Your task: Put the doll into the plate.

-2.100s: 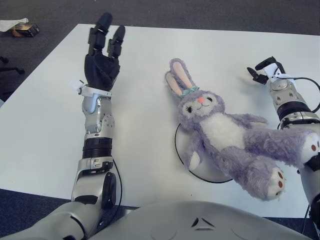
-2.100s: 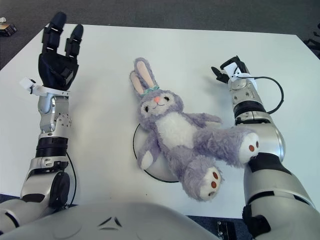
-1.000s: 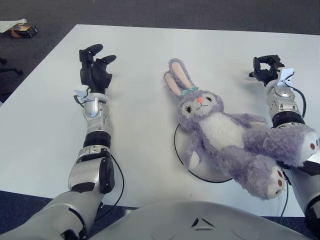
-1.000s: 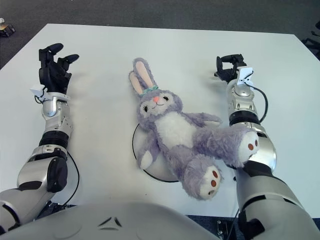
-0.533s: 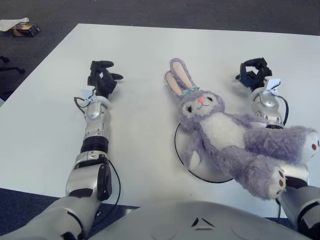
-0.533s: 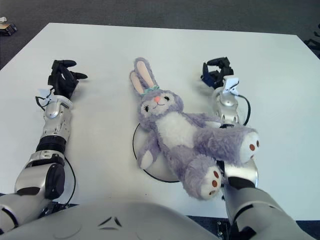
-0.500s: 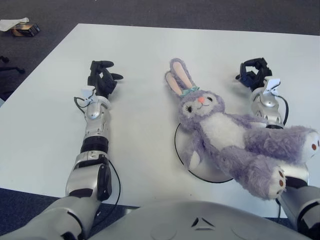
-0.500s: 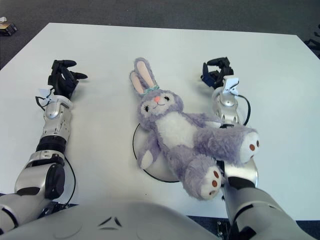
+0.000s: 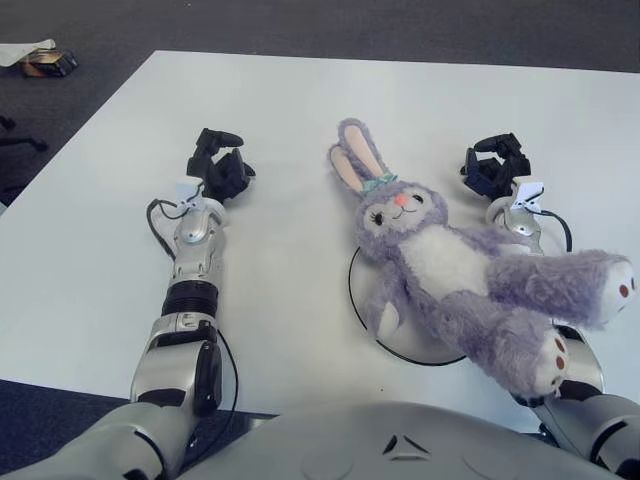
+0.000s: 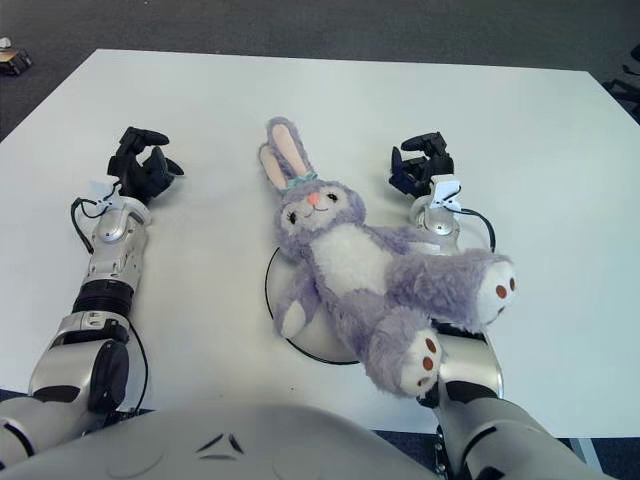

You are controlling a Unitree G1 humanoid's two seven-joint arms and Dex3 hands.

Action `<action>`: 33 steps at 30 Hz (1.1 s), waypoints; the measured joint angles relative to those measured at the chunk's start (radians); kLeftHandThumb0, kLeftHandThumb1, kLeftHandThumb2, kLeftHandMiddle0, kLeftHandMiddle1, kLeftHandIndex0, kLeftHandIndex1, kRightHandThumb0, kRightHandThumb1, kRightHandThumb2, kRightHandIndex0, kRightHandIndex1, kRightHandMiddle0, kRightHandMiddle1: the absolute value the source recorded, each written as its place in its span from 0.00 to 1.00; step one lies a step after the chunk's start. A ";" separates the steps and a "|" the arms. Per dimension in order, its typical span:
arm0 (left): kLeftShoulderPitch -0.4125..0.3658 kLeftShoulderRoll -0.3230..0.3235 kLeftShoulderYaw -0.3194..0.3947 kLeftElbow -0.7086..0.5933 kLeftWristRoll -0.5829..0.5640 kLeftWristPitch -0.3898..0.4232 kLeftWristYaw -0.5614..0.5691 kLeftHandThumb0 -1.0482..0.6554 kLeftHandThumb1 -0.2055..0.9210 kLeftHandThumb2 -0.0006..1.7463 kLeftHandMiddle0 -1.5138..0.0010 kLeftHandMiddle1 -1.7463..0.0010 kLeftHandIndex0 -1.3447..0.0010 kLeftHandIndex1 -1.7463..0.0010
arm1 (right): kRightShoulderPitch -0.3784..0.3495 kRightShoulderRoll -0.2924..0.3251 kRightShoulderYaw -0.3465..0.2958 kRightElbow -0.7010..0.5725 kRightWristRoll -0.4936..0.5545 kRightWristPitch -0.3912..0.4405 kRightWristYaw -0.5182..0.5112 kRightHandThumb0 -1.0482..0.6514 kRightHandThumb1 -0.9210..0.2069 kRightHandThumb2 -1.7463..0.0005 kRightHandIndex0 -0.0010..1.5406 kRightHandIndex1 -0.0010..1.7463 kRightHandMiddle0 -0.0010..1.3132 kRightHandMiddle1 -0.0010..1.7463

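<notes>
right hand (image 10: 420, 165) sits just beside the doll's (image 9: 440, 270) raised arm, fingers curled, holding nothing; its forearm runs under the doll's leg. left hand (image 9: 218, 170) shows well left of the doll on the table (image 9: 300, 90), fingers also curled and holding nothing. doll lies on its back, torso and one arm over the plate (image 9: 395, 340), head and ears off the far rim, legs hanging off the near right side and draped over the right arm. so it's only partly in. judgement: to finish cleanly, open both hands, bracket the torso from either side rather than the limp ears or legs, lift slightly and recentre so body mass sits inside the rim. plush will sag, so support the middle. watch the plate sliding if the doll drags.
</notes>
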 measured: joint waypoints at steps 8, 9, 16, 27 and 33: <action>0.038 -0.001 -0.030 -0.059 0.019 0.023 0.002 0.38 0.70 0.56 0.44 0.00 0.70 0.00 | 0.049 0.006 0.009 -0.036 -0.021 -0.036 -0.009 0.61 0.37 0.41 0.36 0.86 0.25 1.00; 0.042 -0.001 -0.033 -0.066 0.019 0.027 0.002 0.38 0.71 0.56 0.44 0.00 0.70 0.00 | 0.054 0.006 0.009 -0.042 -0.023 -0.038 -0.010 0.61 0.37 0.41 0.36 0.86 0.25 1.00; 0.082 -0.001 -0.049 -0.140 0.020 0.061 0.002 0.38 0.72 0.54 0.46 0.00 0.71 0.00 | 0.074 0.006 0.016 -0.056 -0.036 -0.040 -0.022 0.61 0.39 0.40 0.38 0.86 0.25 1.00; 0.118 -0.001 -0.079 -0.205 0.037 0.028 -0.003 0.37 0.65 0.60 0.39 0.00 0.67 0.00 | 0.048 -0.002 0.017 -0.001 -0.032 -0.051 -0.016 0.61 0.43 0.36 0.39 0.89 0.25 1.00; 0.130 -0.001 -0.091 -0.224 0.056 0.006 -0.002 0.37 0.65 0.60 0.38 0.00 0.67 0.00 | 0.039 -0.002 0.021 0.012 -0.032 -0.052 -0.015 0.61 0.44 0.35 0.40 0.89 0.25 1.00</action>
